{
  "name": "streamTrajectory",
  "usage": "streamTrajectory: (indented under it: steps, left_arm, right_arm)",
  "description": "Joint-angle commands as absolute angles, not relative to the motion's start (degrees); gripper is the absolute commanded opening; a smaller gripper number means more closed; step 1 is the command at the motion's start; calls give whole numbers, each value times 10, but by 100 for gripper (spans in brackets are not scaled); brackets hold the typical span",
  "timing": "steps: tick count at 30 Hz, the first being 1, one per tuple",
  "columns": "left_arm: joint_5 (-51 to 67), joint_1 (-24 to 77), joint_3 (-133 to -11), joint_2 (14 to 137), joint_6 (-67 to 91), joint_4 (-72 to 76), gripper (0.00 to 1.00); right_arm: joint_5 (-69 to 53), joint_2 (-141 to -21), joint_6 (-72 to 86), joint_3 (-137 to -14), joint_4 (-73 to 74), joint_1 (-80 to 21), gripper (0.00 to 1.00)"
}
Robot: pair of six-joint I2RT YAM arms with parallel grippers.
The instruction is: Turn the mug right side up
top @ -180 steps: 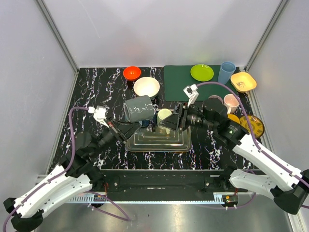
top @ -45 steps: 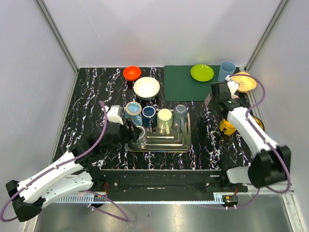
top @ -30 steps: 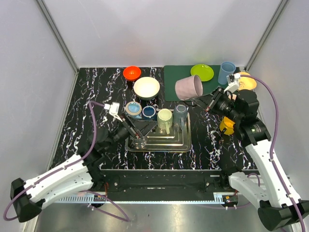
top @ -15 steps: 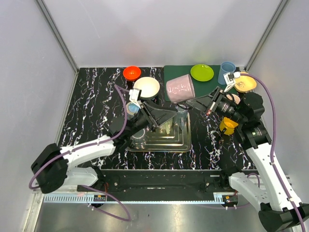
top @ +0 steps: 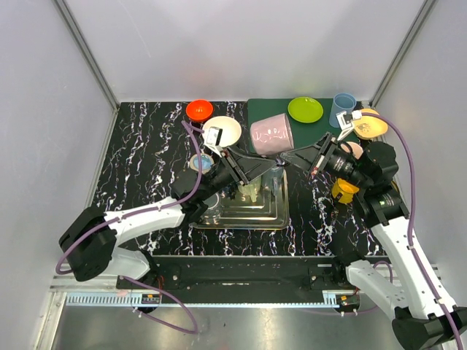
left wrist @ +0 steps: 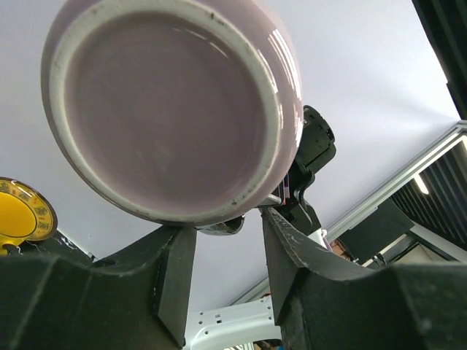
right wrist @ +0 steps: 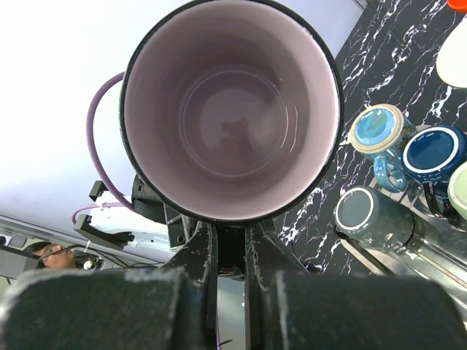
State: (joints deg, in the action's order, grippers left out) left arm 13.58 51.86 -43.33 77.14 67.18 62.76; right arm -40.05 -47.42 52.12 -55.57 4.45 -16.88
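Note:
A pale purple mug (top: 271, 135) hangs on its side in the air above the far edge of the tray. My right gripper (top: 293, 153) is shut on its handle from the right. The right wrist view looks straight into the mug's empty mouth (right wrist: 230, 109), with that gripper (right wrist: 230, 233) clamped just under the rim. My left gripper (top: 268, 163) reaches up from the left to the mug's base (left wrist: 168, 109). Its jaws (left wrist: 222, 233) stand partly apart under the base's lower edge, with a gap between them. The left fingers (left wrist: 175, 270) pinch nothing that I can see.
A metal tray (top: 241, 215) lies below with a green mug (top: 248, 191) on it. A light blue mug (right wrist: 376, 131), a dark blue mug (right wrist: 430, 153) and a grey one (right wrist: 368, 211) stand beside it. A white bowl (top: 221, 131), red bowl (top: 198, 109), green plate (top: 305, 109) and blue cup (top: 341, 108) stand behind.
My left gripper has swung up from the tray to the mug's base, and its jaws are closing. The right gripper has carried the mug a little left and now holds it nearly still.

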Motion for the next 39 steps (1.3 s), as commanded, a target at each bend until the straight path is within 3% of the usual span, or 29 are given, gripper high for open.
streamTrajectory:
  steps: [1,4,7,11,14,16,19,21,22,26,31,34,35,39]
  left_arm:
    - [129,523,-475,772,670,718,42]
    - [127,523,-478,772,670,724,40]
    - [111,523,-475,766,667,729,30]
    - [104,518,-478,759,674,738,28]
    - [105,515,-483,759,688,745,35]
    - [105,515,-485,758,699,750,48]
    - [104,514,-486,758,709,755,55]
    - [107,514,-487,762,717,769,49]
    - [108,514,-489,765,721,776,35]
    - [103,512,-485,772,734,800,0]
    - [119,506,-483,757,723,783,0]
    - [156,507,-503,730,665,673,0]
    - [162,509,-505,707,641,631,0]
    - [157,519,-490,637,498,433,0]
  right_arm:
    - [-418,-465,501,-555,28,-186,0]
    - [-417,-463,488,-553,43,-192,0]
    - [-417,-457,481,-548,50,-196,0]
    - [-411,-454,459,-543,75,-204,0]
    - [-407,-450,439,-540,91,-208,0]
    - [-401,-448,421,-541,111,-210,0]
    - [-396,-446,406,-541,124,-213,0]
    - [-394,-446,396,-538,130,-214,0]
    - [-394,-444,393,-537,132,-214,0]
    - [-407,-443,378,-527,134,-216,0]
    - [-413,-432,360,-524,148,-219,0]
    - [-396,-431,347,-538,177,-219,0]
    - [-391,-432,343,-543,185,-219,12]
    - [-379,-433,336,-569,214,-219,38]
